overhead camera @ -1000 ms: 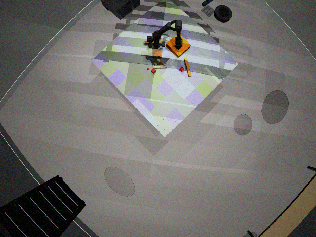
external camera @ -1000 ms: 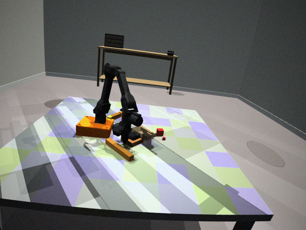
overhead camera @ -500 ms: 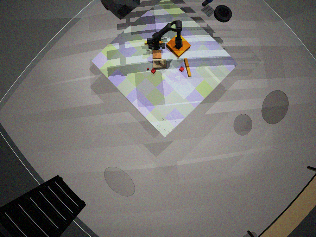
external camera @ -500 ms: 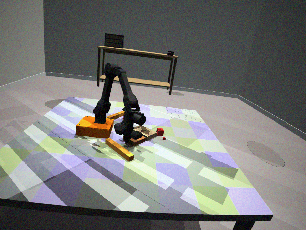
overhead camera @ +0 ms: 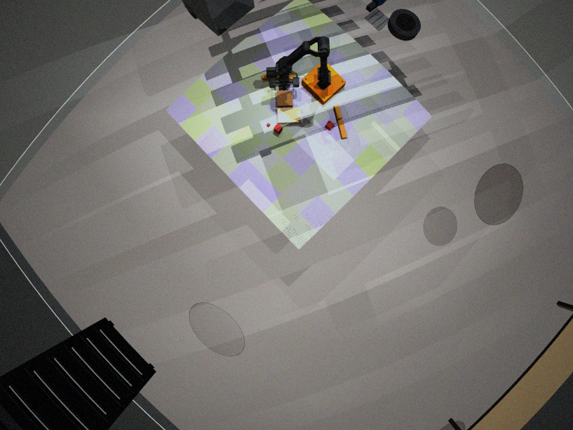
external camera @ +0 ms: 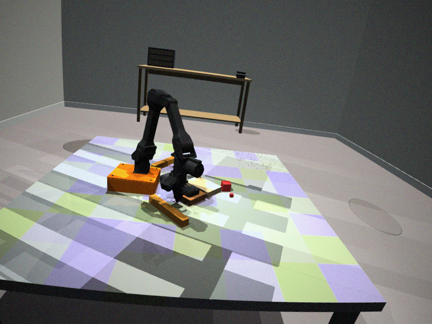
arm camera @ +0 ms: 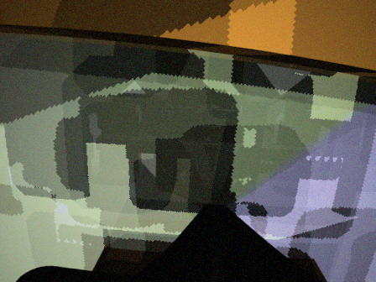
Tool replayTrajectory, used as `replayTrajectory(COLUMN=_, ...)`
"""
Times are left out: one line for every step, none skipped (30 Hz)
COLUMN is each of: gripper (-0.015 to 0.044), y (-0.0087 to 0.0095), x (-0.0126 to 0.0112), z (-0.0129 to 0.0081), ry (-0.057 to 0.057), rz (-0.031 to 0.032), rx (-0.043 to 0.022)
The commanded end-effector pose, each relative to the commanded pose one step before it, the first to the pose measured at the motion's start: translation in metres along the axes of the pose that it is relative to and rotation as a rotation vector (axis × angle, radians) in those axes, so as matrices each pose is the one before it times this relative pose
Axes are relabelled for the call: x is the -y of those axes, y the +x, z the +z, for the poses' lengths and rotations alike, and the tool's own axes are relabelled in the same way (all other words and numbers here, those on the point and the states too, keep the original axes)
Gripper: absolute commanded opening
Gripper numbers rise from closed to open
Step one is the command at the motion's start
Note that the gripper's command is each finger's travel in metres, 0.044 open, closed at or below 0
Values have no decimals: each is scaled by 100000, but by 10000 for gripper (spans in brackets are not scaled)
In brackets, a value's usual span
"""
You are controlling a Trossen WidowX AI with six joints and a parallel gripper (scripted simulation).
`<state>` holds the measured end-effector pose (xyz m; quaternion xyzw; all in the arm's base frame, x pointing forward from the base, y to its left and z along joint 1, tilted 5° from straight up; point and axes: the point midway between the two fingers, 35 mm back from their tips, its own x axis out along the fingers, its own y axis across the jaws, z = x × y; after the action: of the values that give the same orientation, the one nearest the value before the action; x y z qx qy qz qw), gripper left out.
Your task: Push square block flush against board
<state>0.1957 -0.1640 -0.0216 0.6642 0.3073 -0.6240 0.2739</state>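
Note:
The square brown block lies flat beside the pale tan board. One side of the block faces a long side of the board, with at most a very narrow gap. I cannot tell whether they touch. Their left edges look nearly even in the top view. My gripper is shut and empty, pointing down low at the block's side away from the board. The hand hides part of the block in the exterior view, and the fingers hide much of it in the wrist view.
An orange bar lies close behind my fingers. Another orange bar and a red cube lie past the board. A larger red cube and a tiny one are near the board's far side.

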Motion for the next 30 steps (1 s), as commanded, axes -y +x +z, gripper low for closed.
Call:
replayTrajectory(gripper=0, y=-8, x=-59, z=648, ry=-391, rz=75, rx=-264)
replayTrajectory(gripper=0, y=0, x=-3, z=164, ry=0, rz=0, rx=15)
replayTrajectory(gripper=0, y=0, x=-2, z=164, ry=0, rz=0, rx=15)
replayTrajectory(gripper=0, y=0, x=-1, z=165, ry=0, rz=0, rx=15)
replayTrajectory(gripper=0, y=0, x=0, z=165, ry=0, rz=-1, rx=14)
replayTrajectory(gripper=0, y=0, x=1, z=165, ry=0, rz=-1, rx=14)
replayTrajectory(gripper=0, y=0, x=2, z=165, ry=0, rz=-1, rx=14)
replayTrajectory(gripper=0, y=0, x=3, z=165, ry=0, rz=-1, rx=13)
replayTrajectory(gripper=0, y=0, x=4, z=165, ry=0, rz=-2, rx=13)
replayTrajectory(gripper=0, y=0, x=5, z=165, ry=0, rz=-2, rx=13)
replayTrajectory(gripper=0, y=0, x=6, z=165, ry=0, rz=-2, rx=13)
replayTrajectory(gripper=0, y=0, x=7, z=165, ry=0, rz=-2, rx=12)
replayTrajectory(gripper=0, y=0, x=8, z=165, ry=0, rz=-3, rx=12)
replayTrajectory(gripper=0, y=0, x=9, z=165, ry=0, rz=-3, rx=12)
replayTrajectory(gripper=0, y=0, x=10, z=165, ry=0, rz=-3, rx=11)
replayTrajectory(gripper=0, y=0, x=12, z=165, ry=0, rz=-3, rx=11)
replayTrajectory(gripper=0, y=1, x=13, z=165, ry=0, rz=-3, rx=11)
replayTrajectory(gripper=0, y=1, x=14, z=165, ry=0, rz=-4, rx=10)
replayTrajectory(gripper=0, y=1, x=12, z=133, ry=0, rz=-3, rx=8)
replayTrajectory(gripper=0, y=0, x=7, z=81, ry=0, rz=-2, rx=5)
replayTrajectory(gripper=0, y=-291, x=-65, z=-479, ry=433, rz=57, rx=-260)
replayTrajectory(gripper=0, y=-901, x=-82, z=10, ry=-78, rz=6, rx=46)
replayTrajectory(gripper=0, y=-1530, x=-57, z=5, ry=-129, rz=1, rx=76)
replayTrajectory(gripper=0, y=-1558, x=45, z=-10, ry=-128, rz=-10, rx=74)
replayTrajectory(gripper=0, y=-945, x=77, z=-14, ry=-76, rz=-11, rx=44)
replayTrajectory(gripper=0, y=-317, x=34, z=-6, ry=-25, rz=-5, rx=14)
replayTrajectory(gripper=0, y=0, x=0, z=0, ry=0, rz=0, rx=0)
replayTrajectory(gripper=0, y=0, x=0, z=0, ry=0, rz=0, rx=0)
replayTrajectory(gripper=0, y=0, x=0, z=0, ry=0, rz=0, rx=0)
replayTrajectory(gripper=0, y=0, x=0, z=0, ry=0, rz=0, rx=0)
